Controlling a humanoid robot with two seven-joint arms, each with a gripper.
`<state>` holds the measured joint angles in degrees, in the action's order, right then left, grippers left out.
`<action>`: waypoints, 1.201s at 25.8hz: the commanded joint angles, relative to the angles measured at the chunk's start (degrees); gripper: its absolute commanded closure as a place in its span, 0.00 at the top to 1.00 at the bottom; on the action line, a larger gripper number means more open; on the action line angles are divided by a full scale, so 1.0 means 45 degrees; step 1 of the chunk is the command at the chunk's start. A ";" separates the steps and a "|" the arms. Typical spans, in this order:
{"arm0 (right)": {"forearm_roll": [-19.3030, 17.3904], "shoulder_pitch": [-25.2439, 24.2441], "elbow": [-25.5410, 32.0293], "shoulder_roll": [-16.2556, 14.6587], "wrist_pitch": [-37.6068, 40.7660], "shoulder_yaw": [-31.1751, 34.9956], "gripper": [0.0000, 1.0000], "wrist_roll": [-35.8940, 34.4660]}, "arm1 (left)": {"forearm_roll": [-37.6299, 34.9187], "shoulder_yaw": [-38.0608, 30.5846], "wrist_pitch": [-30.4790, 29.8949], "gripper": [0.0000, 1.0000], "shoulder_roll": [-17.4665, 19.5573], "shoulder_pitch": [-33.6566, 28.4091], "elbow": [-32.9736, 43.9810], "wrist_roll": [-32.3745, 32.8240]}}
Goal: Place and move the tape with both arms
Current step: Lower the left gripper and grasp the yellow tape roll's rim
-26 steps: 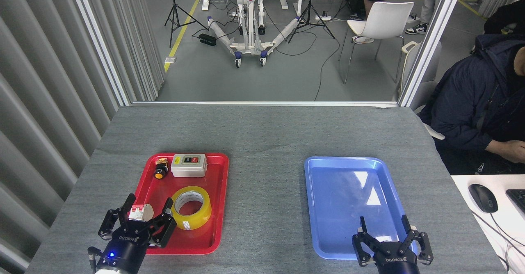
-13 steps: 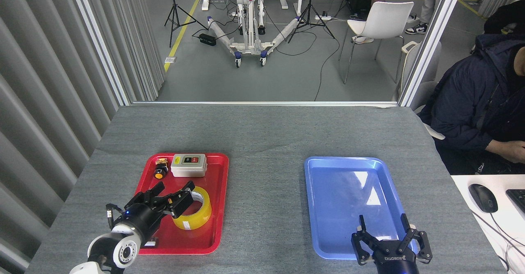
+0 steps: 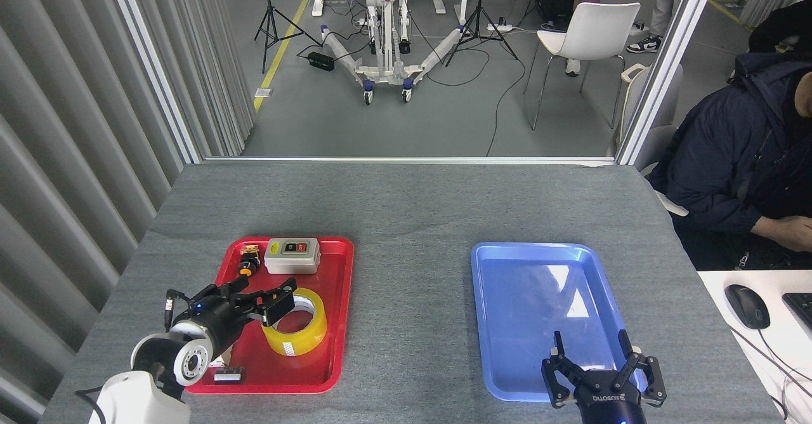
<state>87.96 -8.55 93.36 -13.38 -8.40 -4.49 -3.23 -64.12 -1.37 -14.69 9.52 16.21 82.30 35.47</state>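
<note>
At the far left, the left arm [image 3: 166, 360] had swung round within 1 second, from pointing up the table beside the red tray [image 3: 335, 322] to lying low across it and pointing right. Its left gripper [image 3: 274, 301], which had been splayed wide just beside the tape [image 3: 297, 322] a second before, now reached over the roll's far-left rim; one finger [image 3: 283, 305] seemed to dip toward the white core while the rest stayed outside the wall. The fingers were parted and not yet pressed on anything, though the angle made the exact gap hard to judge. The tape itself had not shifted: it lay flat in the near half of the red tray, label toward the camera, with a grey switch box [image 3: 292, 255] and a small yellow button [image 3: 246, 266] behind it. A small white part [image 3: 226, 376] lay on the tray's near-left corner, uncovered now that the arm had turned. I judged this as the approach nearly done, with a pinch on the roll's wall the likely next step. Further right, the blue tray [image 3: 488, 322] lay empty, well apart from the red one. At its near edge the right gripper [image 3: 593, 354] hovered with fingers spread, in much the same place as before, apparently waiting.
</note>
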 commanded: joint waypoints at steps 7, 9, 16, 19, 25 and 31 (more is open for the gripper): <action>0.0005 0.0122 -0.0004 0.0044 -0.0008 -0.0038 1.00 0.0015 | -0.4072 0.0889 -0.0153 1.00 -0.0572 0.1008 -0.1315 0.0066; 0.0005 0.0180 -0.0004 0.0044 -0.0008 -0.0038 1.00 0.0015 | -0.4111 0.0967 -0.0173 1.00 -0.0534 0.1125 -0.1354 0.0437; 0.0005 0.0122 -0.0004 0.0083 0.0031 -0.0097 1.00 0.0015 | -0.4130 0.1163 -0.0153 1.00 -0.0182 0.1594 -0.1843 0.3640; 0.0005 0.0141 -0.0004 0.0220 0.0011 -0.0097 1.00 0.0015 | -0.4091 0.1163 -0.0075 1.00 -0.0221 0.1691 -0.2038 0.4344; 0.0025 0.0122 -0.0004 0.0200 -0.0008 -0.0097 1.00 0.0015 | -0.3974 0.1260 -0.0173 1.00 -0.0279 0.2238 -0.3034 0.4344; 0.0064 0.0063 -0.0004 0.0239 -0.0047 -0.0097 1.00 0.0015 | -0.3974 0.1944 -0.0153 1.00 -0.0221 0.2746 -0.3522 0.4344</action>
<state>88.13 -8.14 93.32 -12.38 -8.54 -4.92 -3.14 -82.03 6.17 -15.45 8.45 27.71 67.46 54.97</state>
